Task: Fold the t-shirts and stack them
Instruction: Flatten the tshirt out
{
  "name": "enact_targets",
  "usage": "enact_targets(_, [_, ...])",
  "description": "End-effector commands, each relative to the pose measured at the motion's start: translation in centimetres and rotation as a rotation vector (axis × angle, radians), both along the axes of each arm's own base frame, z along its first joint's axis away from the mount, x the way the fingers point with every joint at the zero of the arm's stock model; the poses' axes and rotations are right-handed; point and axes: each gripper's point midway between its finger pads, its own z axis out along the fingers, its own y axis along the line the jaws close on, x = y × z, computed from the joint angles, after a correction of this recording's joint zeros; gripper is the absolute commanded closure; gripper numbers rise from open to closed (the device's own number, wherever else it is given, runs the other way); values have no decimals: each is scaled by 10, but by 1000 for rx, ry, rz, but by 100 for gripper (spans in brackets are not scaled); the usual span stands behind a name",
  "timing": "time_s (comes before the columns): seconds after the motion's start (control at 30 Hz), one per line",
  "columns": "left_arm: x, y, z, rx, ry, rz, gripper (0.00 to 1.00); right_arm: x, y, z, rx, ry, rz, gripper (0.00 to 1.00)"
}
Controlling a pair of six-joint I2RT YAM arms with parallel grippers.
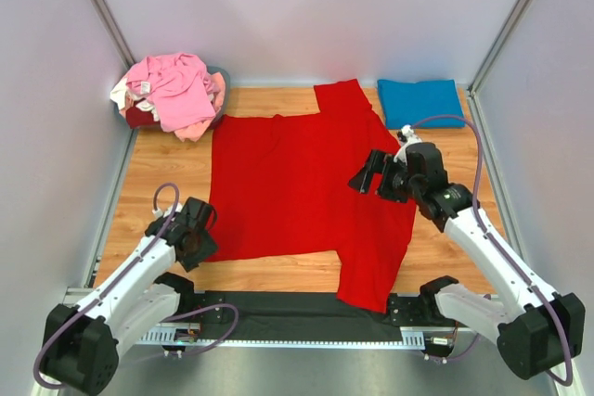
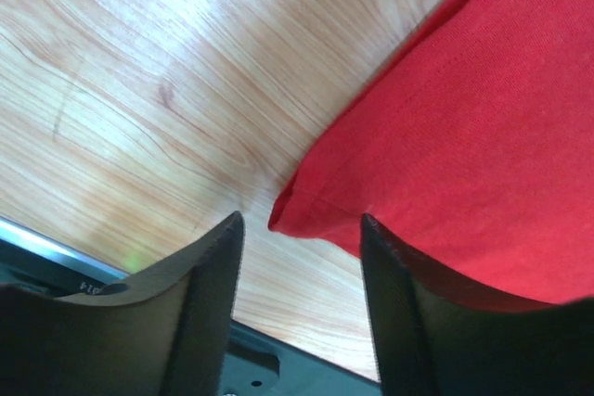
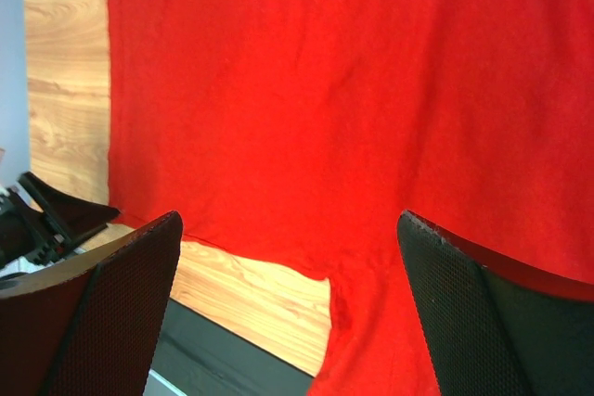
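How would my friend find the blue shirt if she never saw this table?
Look at the far right corner of the wooden table. The blue t-shirt lies there, beside the spread red t-shirt. It alone is folded into a neat rectangle; the pink pile is crumpled.

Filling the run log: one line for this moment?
red t-shirt spread out | left gripper open at its corner | right gripper open above it

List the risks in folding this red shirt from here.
The left hand straddles only the corner of the red t-shirt; its grip could slip or miss the hem.
The right hand hangs open over the cloth, holding nothing, so a one-sided lift may bunch the shirt.
The near sleeve lies over the black strip at the table edge and might snag.
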Motion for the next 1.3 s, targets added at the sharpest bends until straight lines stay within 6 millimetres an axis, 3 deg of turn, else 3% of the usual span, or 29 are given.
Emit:
enact_targets(0.0, [12, 3, 1, 25, -26, 14, 43, -10, -5, -15, -39, 26, 8, 0])
enact_targets(0.1, [18, -6, -8, -2, -19, -19, 59, -16, -15, -25, -61, 52, -36, 0])
enact_targets(0.13, [19, -9, -12, -16, -7, -18, 72, -19, -16, -27, -63, 63, -46, 0])
enact_targets(0.17, [19, -11, -13, -20, -3, -17, 78, -22, -18, -28, -69, 73, -52, 0])
enact_targets(0.3, [22, -10, -15, -13, -8, -15, 100, -49, -33, -46, -172, 186, -117, 0])
enact_targets(0.37, [23, -9, -12, -9, -23, -18, 100, -74, -36, -58, -266, 252, -121, 0])
enact_targets(0.43, [23, -5, -9, 1, -44, -13, 100, -103, -18, -65, -317, 260, -33, 0])
enact_targets(0.53, [24, -2, 1, 7, -86, -14, 100, -143, -13, -81, -414, 284, 20, 0])
enact_targets(0.6, [26, -2, 11, 2, -116, -21, 100, -167, -18, -91, -479, 305, 47, 0])
enact_targets(0.8, [30, 1, 29, 15, -164, -46, 100, -221, -6, -128, -510, 401, 205, 16])
enact_targets(1.0, [27, -3, 29, -12, -178, -68, 100, -235, -14, -168, -603, 444, 233, 29])
enact_targets(1.07, [28, -5, 29, -24, -187, -74, 100, -236, -10, -174, -587, 456, 233, 34])
enact_targets(1.27, [29, -6, 30, -28, -196, -80, 100, -238, -21, -196, -645, 470, 226, 45])
